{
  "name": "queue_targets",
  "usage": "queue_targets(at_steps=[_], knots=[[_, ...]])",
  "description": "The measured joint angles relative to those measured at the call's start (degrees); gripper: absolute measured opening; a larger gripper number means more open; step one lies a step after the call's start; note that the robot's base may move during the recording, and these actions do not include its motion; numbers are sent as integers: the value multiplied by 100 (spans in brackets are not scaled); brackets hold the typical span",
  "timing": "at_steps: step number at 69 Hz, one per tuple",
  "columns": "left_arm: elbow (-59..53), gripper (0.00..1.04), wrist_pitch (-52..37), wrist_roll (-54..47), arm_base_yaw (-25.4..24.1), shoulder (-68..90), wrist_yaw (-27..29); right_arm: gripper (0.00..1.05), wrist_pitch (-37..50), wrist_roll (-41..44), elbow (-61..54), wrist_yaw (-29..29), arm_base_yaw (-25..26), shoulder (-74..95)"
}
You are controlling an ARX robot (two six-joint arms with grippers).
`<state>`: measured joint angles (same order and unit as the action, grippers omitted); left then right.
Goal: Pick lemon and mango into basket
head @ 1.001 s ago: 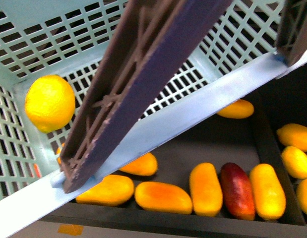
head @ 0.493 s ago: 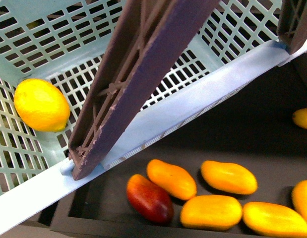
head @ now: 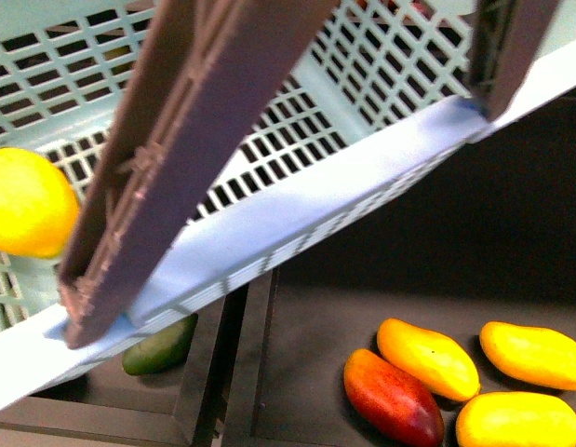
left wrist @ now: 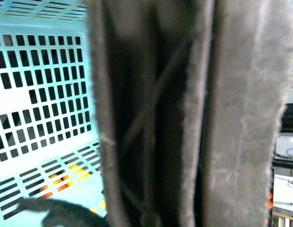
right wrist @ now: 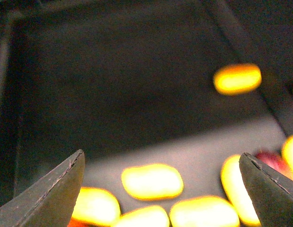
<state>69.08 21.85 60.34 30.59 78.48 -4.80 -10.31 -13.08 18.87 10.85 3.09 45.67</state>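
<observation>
1. dark worktop [head: 343,312] fills the lower half of the front view, split by a raised divider [head: 243,372] into compartments.
2. the basket [head: 297,233] looms tilted across the upper part, its pale rim running from 8 o'clock up to 2 o'clock, with a brown handle [head: 176,140] slanting across in front of it.
3. the lemon [head: 22,200] lies inside the basket at 9 o'clock, against the slotted wall (the frame edge cuts part of it off).
4. a mango [head: 427,358] lies on the worktop at 5 o'clock, in the compartment on the divider's 3 o'clock side. a dark red mango [head: 392,399] sits just beside it toward 7 o'clock, and more yellow mangoes [head: 534,354] lie near it toward 3 o'clock.
5. a green fruit [head: 162,345] lies in the compartment at 7 o'clock, partly under the basket rim.
6. the right claw [right wrist: 160,156] hangs over the worktop with its jaws spread wide and nothing between them. blurred yellow mangoes lie below it.
7. the left wrist view is mostly filled by the handle, very close, with basket wall beside it. the left claw cannot be made out there, so i cannot tell whether it grips anything.
</observation>
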Motion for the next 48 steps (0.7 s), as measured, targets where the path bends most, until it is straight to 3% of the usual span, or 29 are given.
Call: queue_targets(at_steps=[6, 13, 26, 37, 48], knots=[[0, 14, 0, 31, 17, 9, -50, 96, 168, 199, 31, -382, 415, 616], [2, 14, 0, 57, 20, 9, -77, 96, 1064, 938, 120, -914, 885, 1453], [2, 14, 0, 59, 37, 9, -77, 96, 2551, 3128, 636, -1473, 1493, 3357], [2, 14, 0, 33, 33, 9, 39, 96, 2302, 5060, 981, -2142, 1521, 4531], [2, 14, 0, 42, 33, 9, 15, 96, 1965, 6837, 1261, -2286, 1456, 5407]])
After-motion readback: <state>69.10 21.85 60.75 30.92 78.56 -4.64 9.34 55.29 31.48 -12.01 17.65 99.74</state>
